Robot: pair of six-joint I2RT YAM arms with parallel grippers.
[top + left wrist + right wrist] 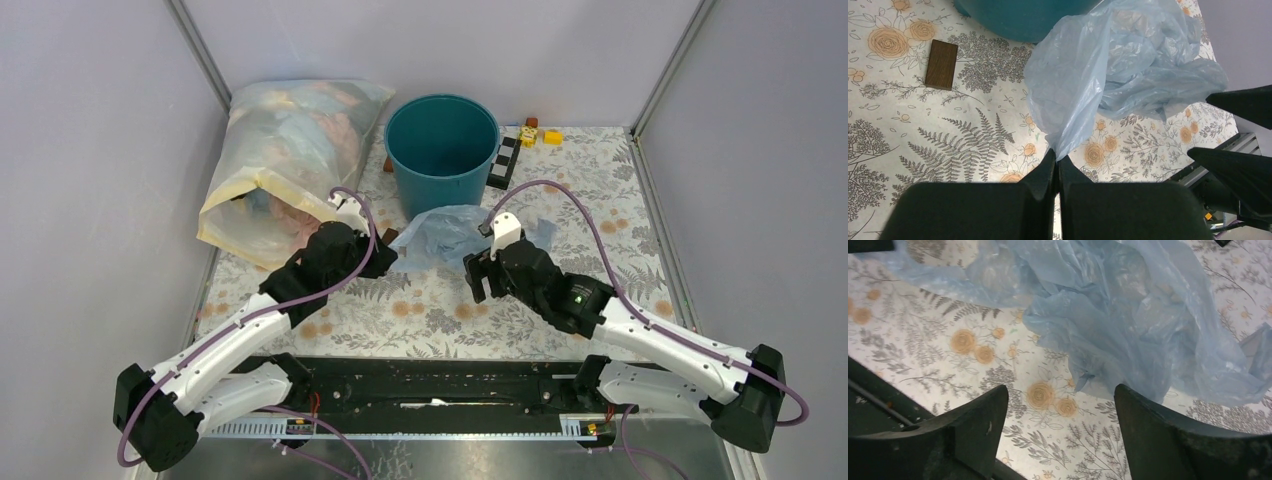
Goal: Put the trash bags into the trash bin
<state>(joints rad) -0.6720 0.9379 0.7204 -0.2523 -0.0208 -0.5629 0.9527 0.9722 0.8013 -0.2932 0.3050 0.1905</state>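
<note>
Left tool (1057, 159) pinches the pale blue bag (1083, 85) (crinkled) — right tool (1060, 396) gapes.

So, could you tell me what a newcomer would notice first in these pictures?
The dark teal trash bin stands at the back middle of the table, with the crumpled pale blue trash bag lying right in front of it. The left claw is shut on a corner of that bag, while the right claw stands open at its near edge. A big cloudy bag stuffed with things lies at the back left.
</note>
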